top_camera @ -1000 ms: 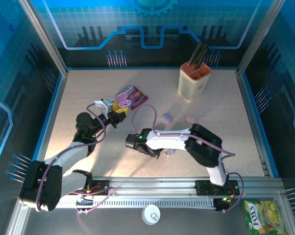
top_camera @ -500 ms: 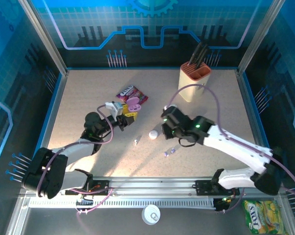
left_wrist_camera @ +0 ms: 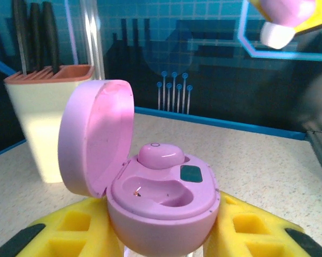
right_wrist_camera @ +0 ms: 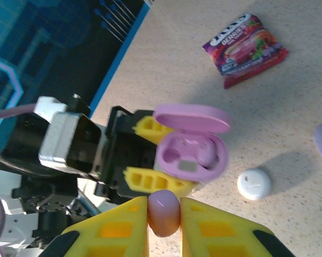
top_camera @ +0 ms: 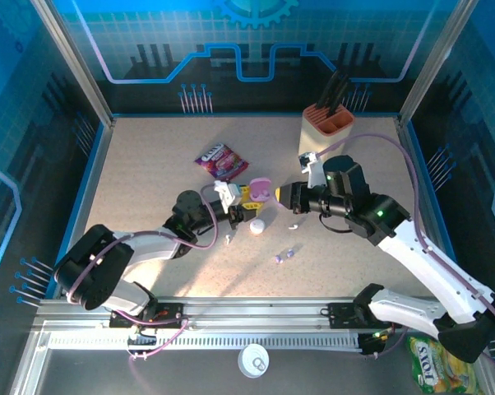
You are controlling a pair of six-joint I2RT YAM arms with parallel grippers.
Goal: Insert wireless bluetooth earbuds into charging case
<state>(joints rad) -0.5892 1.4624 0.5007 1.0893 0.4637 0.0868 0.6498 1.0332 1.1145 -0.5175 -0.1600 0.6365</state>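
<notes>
Tabletop (top_camera: 149,164), speckled. Left tool (left_wrist_camera: 161,235) clamps open charging case (left_wrist_camera: 161,206), seated earbud (left_wrist_camera: 161,155) inside; right tool (top_camera: 282,194) pinches second earbud (right_wrist_camera: 164,210) just off case, uninserted.

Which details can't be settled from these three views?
Right wrist view: the held earbud is half hidden between the right tool's fingers, its stem unseen.
Left wrist view: the case has its base cut off by the bottom edge.
Top view: the loose earbuds are too small to tell how they lie.
</notes>
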